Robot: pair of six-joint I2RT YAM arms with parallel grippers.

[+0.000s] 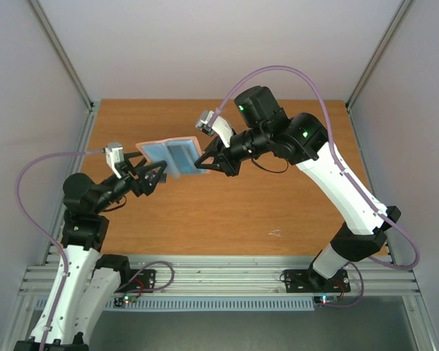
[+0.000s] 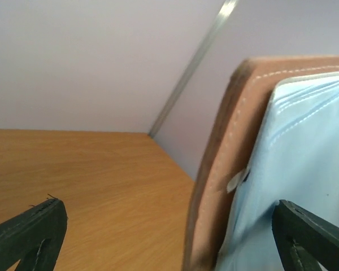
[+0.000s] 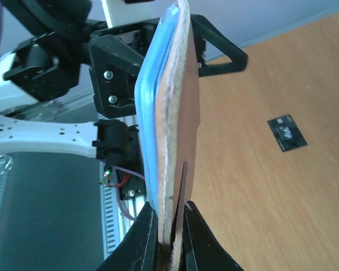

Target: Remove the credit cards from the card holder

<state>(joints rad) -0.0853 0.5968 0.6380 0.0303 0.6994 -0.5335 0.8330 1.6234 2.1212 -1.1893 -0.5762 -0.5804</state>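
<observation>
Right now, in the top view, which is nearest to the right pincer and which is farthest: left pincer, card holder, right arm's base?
1. The card holder: clamped in the right pincer, stretching to the left.
2. The left pincer: open, at the holder's far left end.
3. The right arm's base: bottom right of the view.

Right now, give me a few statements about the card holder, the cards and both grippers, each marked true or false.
1. The right gripper pinches one edge of the taupe folding card holder, whose inside is light blue. True.
2. The left gripper is shut on the holder. False: its jaws stand wide open, one on either side of it.
3. The holder lies flat on the orange-brown wooden table. False: it is held in the air.
4. A dark grey-black rectangular card lies on the table. True.
</observation>
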